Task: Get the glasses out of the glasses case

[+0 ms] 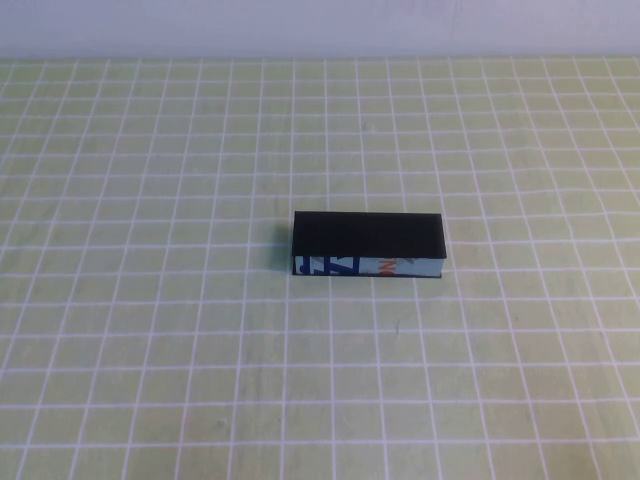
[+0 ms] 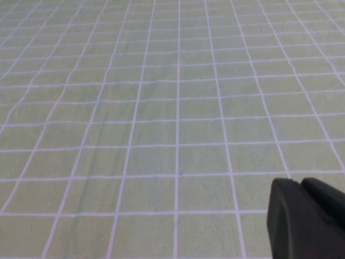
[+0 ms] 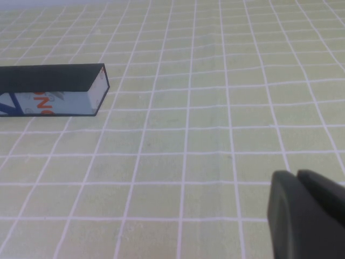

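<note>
The glasses case (image 1: 367, 243) is a long black box with its flat lid shut. It lies near the middle of the table, its light-blue printed front strip facing the robot. Its end also shows in the right wrist view (image 3: 59, 86). The glasses are hidden; none show outside the case. My left gripper (image 2: 301, 181) is shut and empty, low over bare cloth, with no case in its view. My right gripper (image 3: 296, 174) is shut and empty, well short of the case's right end. Neither arm shows in the high view.
A light-green tablecloth (image 1: 150, 330) with a white grid covers the whole table. A pale wall runs along the far edge (image 1: 320, 30). Nothing else lies on the cloth.
</note>
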Available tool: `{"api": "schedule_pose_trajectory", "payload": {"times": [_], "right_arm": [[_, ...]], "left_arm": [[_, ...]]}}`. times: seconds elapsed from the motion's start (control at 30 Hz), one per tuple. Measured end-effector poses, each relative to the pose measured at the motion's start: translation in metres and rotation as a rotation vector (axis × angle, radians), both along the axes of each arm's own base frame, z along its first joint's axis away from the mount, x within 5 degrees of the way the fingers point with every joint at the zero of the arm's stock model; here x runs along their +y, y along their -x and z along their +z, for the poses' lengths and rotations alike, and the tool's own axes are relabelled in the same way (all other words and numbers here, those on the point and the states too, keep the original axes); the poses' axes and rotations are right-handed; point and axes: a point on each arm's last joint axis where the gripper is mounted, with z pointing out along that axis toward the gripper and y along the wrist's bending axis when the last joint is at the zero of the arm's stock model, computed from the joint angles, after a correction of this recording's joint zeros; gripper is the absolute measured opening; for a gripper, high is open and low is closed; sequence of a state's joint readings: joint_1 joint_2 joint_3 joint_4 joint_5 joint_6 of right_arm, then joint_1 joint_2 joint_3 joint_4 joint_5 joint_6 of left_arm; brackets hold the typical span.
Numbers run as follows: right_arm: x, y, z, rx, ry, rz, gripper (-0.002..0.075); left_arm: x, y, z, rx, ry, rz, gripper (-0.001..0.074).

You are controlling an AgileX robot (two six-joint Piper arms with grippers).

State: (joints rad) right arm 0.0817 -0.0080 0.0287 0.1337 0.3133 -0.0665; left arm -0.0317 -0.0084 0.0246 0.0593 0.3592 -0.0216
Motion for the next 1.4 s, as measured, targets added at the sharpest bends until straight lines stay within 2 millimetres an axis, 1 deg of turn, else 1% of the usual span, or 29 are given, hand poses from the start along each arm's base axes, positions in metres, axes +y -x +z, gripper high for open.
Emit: {"api": "schedule_pose_trajectory", "payload": {"times": [0.43, 0.97, 1.07, 1.13, 1.23, 1.4], "right_arm": [[0.0, 0.0, 0.0, 0.0, 0.0, 0.0, -0.0018], [-0.001, -0.001, 0.004, -0.043, -0.004, -0.009, -0.0018], [-0.001, -0.001, 0.004, -0.045, -0.012, -0.01, -0.0018], [0.0, -0.001, 0.005, -0.054, -0.047, -0.012, -0.0018], [0.0, -0.002, 0.011, -0.104, -0.16, -0.025, -0.0018], [-0.003, -0.003, 0.024, -0.206, -0.421, -0.079, -0.0018]], "left_arm": [[0.0, 0.0, 0.0, -0.002, 0.0, 0.0, -0.0004], [0.001, 0.0, 0.0, -0.005, -0.019, 0.001, -0.0004], [-0.001, -0.001, 0.002, -0.028, 0.03, -0.003, -0.0004], [-0.003, -0.001, 0.006, -0.064, 0.107, -0.004, -0.0004], [-0.005, -0.003, 0.013, -0.134, 0.255, -0.003, -0.0004], [-0.005, -0.003, 0.023, -0.233, 0.409, 0.01, -0.0004]]}}
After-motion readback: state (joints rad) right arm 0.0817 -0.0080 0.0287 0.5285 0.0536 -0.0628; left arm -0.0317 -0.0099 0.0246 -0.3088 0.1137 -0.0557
